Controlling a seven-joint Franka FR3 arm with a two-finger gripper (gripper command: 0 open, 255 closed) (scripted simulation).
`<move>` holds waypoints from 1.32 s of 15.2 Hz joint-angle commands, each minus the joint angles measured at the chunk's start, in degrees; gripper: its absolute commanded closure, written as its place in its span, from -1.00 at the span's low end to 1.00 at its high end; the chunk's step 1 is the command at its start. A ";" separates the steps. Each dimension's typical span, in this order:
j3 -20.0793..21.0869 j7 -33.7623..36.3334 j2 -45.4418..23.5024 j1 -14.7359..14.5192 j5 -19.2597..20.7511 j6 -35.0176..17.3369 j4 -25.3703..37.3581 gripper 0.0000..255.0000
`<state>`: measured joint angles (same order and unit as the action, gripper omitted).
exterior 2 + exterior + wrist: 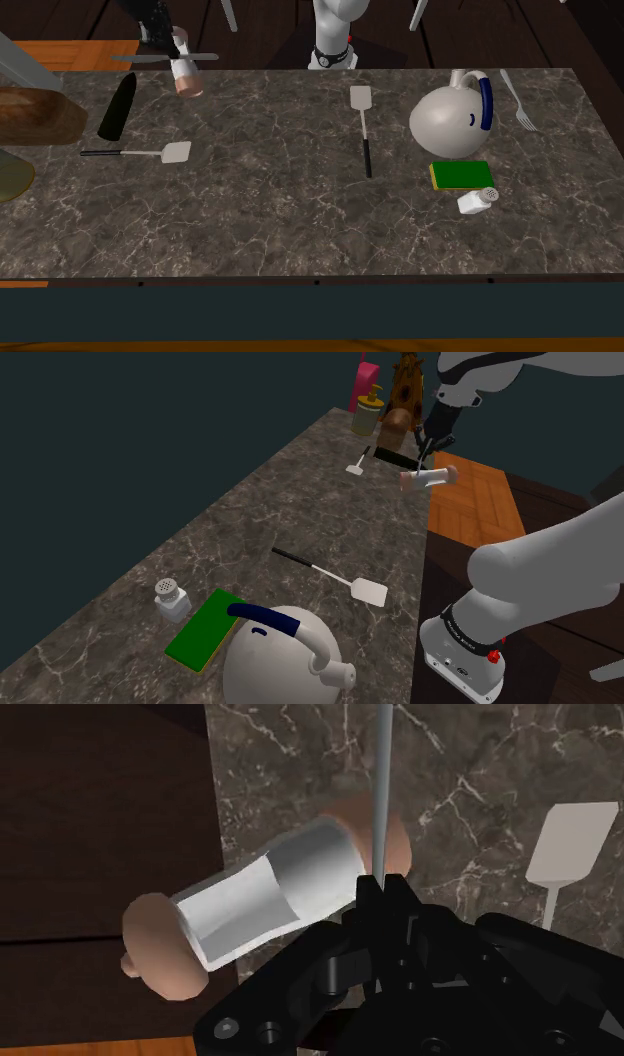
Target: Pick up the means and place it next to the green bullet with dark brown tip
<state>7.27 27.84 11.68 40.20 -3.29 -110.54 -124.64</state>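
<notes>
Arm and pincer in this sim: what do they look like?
Arm: bulky rounded white links, dark joint bands, a small red mark near the base ring. Pincer: all black, two slim fingers on a blocky body with round holes.

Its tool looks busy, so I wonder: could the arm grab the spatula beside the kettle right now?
Probably not yet: the tool is shut on a thin grey utensil. Otherwise the way looks free; the spatula lies flat on bare counter near the stand, nothing over it.

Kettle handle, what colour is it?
Dark blue; the kettle handle shows best in the shoulder view.
</notes>
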 commanded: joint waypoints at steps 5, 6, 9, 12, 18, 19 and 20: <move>-4.31 -7.05 -5.71 3.46 1.64 1.03 6.45 1.00; -4.97 -8.20 -6.80 4.02 1.82 1.21 7.69 1.00; -6.85 -11.58 -10.33 5.69 2.20 1.88 11.83 1.00; -7.58 -13.05 -12.30 6.43 2.28 0.76 12.65 1.00; -7.58 -13.13 -13.53 6.43 2.24 -3.69 9.42 1.00; -7.58 -13.15 -13.77 6.43 2.23 -4.43 8.93 1.00; -7.57 -13.16 -14.03 6.43 2.23 -5.17 8.45 1.00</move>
<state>-0.32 14.66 -2.28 46.65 -1.06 -114.89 -115.47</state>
